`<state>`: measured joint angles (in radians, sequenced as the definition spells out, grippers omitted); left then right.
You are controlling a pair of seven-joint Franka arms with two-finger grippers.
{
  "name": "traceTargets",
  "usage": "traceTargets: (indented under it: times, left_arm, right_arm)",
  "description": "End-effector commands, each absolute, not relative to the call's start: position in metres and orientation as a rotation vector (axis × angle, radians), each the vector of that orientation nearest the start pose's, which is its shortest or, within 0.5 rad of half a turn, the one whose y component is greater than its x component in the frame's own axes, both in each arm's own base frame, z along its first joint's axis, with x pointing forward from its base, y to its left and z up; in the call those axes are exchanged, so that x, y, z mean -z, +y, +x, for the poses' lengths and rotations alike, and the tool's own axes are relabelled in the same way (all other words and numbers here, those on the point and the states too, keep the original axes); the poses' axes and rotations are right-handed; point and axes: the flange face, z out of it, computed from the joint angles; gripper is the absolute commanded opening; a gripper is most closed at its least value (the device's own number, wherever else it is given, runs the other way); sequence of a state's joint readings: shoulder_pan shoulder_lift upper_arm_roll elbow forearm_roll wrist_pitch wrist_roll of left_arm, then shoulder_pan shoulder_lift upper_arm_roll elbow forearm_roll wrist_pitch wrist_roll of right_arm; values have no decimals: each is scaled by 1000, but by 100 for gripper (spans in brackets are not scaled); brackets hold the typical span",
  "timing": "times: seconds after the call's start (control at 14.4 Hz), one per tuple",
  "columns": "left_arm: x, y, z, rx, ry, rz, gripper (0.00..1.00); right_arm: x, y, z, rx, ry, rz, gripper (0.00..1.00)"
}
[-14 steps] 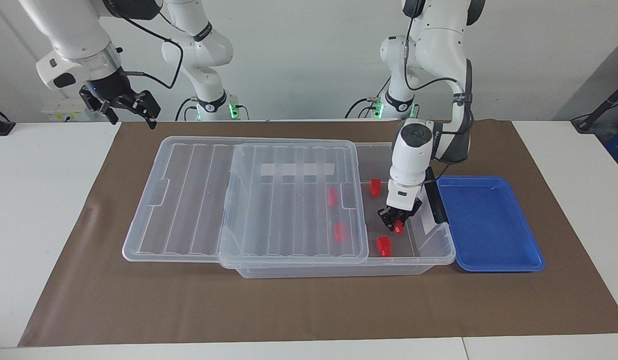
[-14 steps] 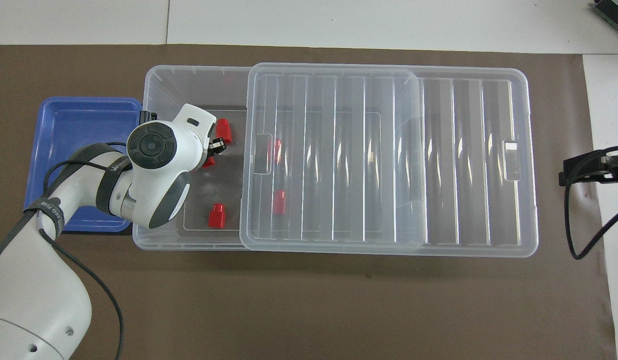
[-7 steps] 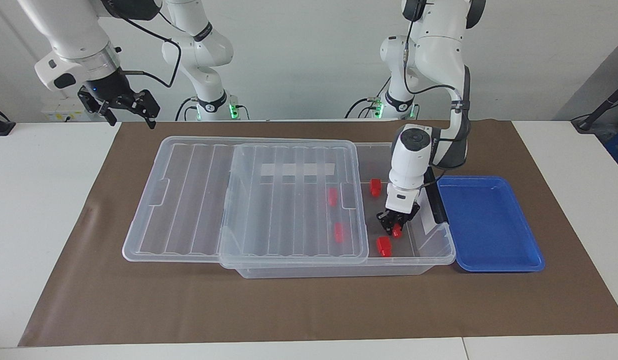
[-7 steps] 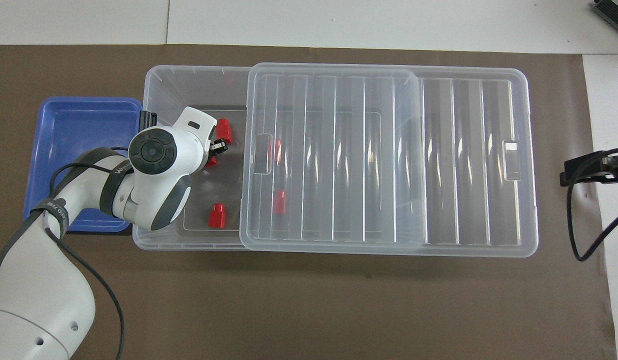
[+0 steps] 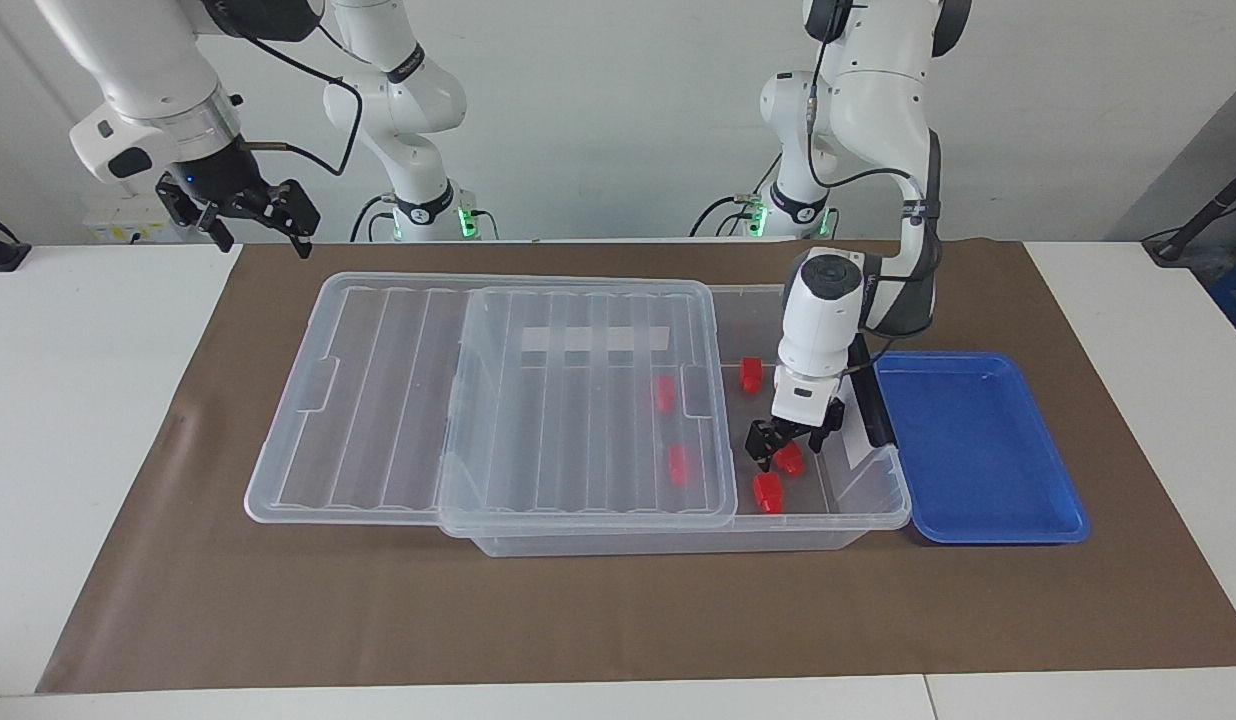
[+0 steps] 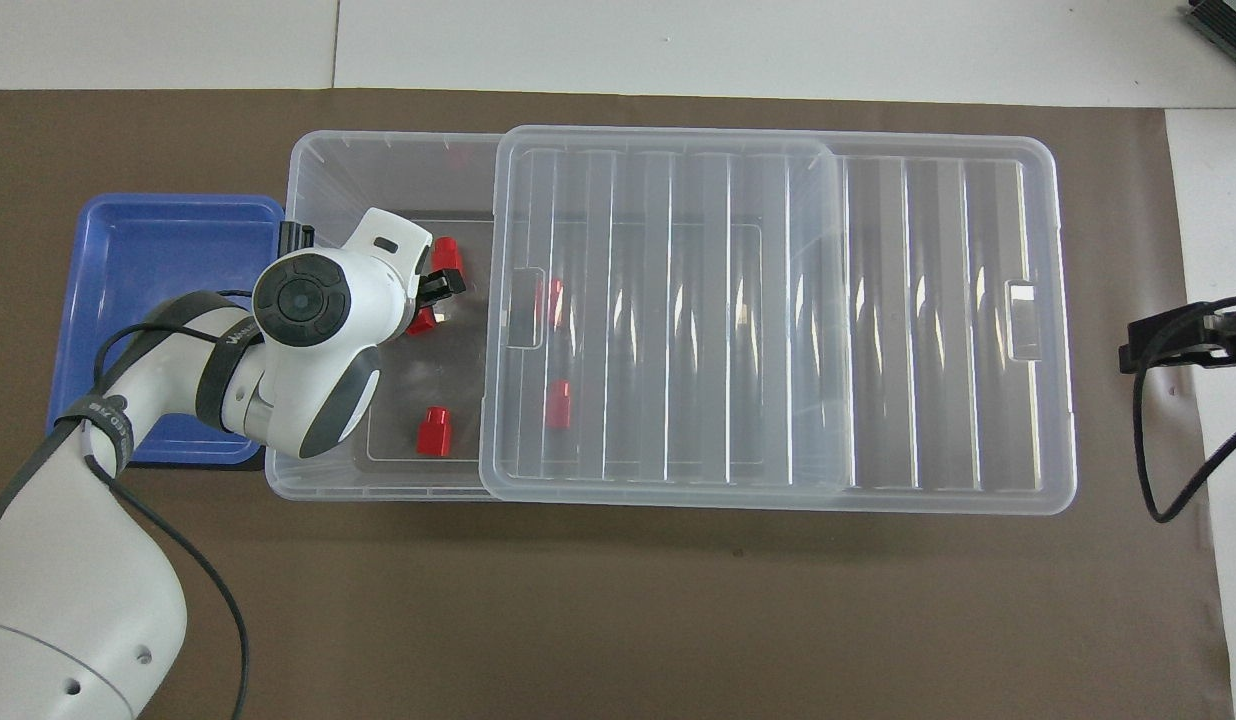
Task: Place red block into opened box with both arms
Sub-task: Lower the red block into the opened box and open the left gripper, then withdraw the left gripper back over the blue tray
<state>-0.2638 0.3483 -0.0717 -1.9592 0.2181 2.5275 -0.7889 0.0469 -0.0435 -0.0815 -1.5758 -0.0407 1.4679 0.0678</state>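
The left gripper [image 5: 789, 447] has spread its fingers, dropping the red block [image 5: 789, 459] inside the box [image 5: 878, 490]. The right gripper [image 5: 246, 212] waits open. All five blocks seem boxed.

lid [image 5: 488, 395] covers most of box [image 5: 828, 515], left-arm end open, tray [image 5: 978, 440] beside

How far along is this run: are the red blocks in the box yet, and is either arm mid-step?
Nearly finished. The lid is slid partway off the box, and five red blocks lie inside. The left end effector stands open in the box with one red block between its fingers on the floor. The blue tray is empty. The right end effector waits above the mat. Left: withdraw, perhaps close the lid.
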Motion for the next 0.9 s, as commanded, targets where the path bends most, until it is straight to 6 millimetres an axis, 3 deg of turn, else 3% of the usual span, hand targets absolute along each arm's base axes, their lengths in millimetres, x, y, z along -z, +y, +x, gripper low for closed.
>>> traceTargets:
  times: [0.0,0.07,0.21,0.28,0.35,0.55,0.76,0.83]
  left_arm:
    - [-395,-194,621,384,-486,-3018,100]
    - [-425,-184,626,352,-485,-2991,100]
    - [-473,-162,621,276,-256,-2974,100]
    - [-482,-140,621,241,-135,-2974,100]
    - [-492,-130,617,204,-89,-2984,100]
    - [-536,-117,600,150,-130,-3007,100]
    - [-567,-107,575,60,-102,-3028,100]
    - [-573,-91,569,17,-91,-3021,100]
  right_arm:
    - [-636,-27,525,-87,138,-3146,100]
    - [-636,-27,524,-85,138,-3146,100]
    - [-636,-27,524,-85,138,-3146,100]
    - [-636,-27,524,-85,138,-3146,100]
    - [-636,-27,524,-85,138,-3146,100]
    - [-636,-28,524,-85,141,-3146,100]
    - [-636,-28,524,-85,141,-3146,100]
    - [-636,-28,524,-85,141,-3146,100]
